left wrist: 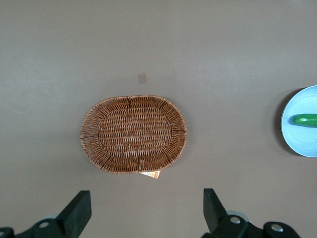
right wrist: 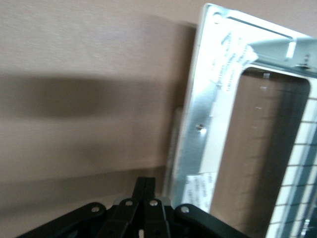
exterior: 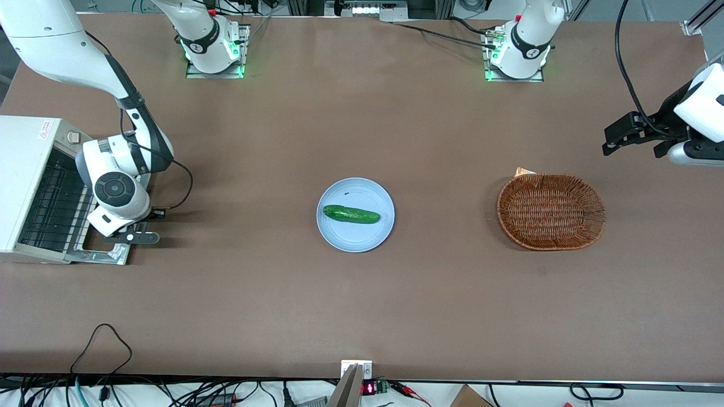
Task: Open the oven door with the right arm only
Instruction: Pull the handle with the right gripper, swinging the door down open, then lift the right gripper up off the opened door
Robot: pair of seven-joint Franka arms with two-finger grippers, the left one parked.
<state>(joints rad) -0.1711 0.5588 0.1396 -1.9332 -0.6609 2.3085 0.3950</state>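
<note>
Nearest along the brown table (exterior: 362, 316) lie the round pale-blue plate (exterior: 356, 237) with a green cucumber (exterior: 350, 214) across it and, toward the parked arm's end, an oval woven wicker basket (exterior: 598, 213).

At the working arm's end stands the boxy white toaster oven (exterior: 22, 169), its wire rack (exterior: 51, 209) exposed. The silver-grey metal oven door (exterior: 104, 255) with its glass window is swung fully down and lies flat on the table in front of the oven's mouth. The wrist view shows the door's (right wrist: 198, 124) frame edge just beside the fingers.

The black two-finger gripper (exterior: 136, 237) hangs low over the table, just beside the door's outer edge on the side toward the plate. From the wrist view the gripper (right wrist: 144, 186) has its fingers pressed together with nothing between them.

The white right arm (exterior: 121, 169) is bent sharply down, its round wrist joint above the door. Its upper link climbs away over the oven, and its base stands at the table's farthest edge.
</note>
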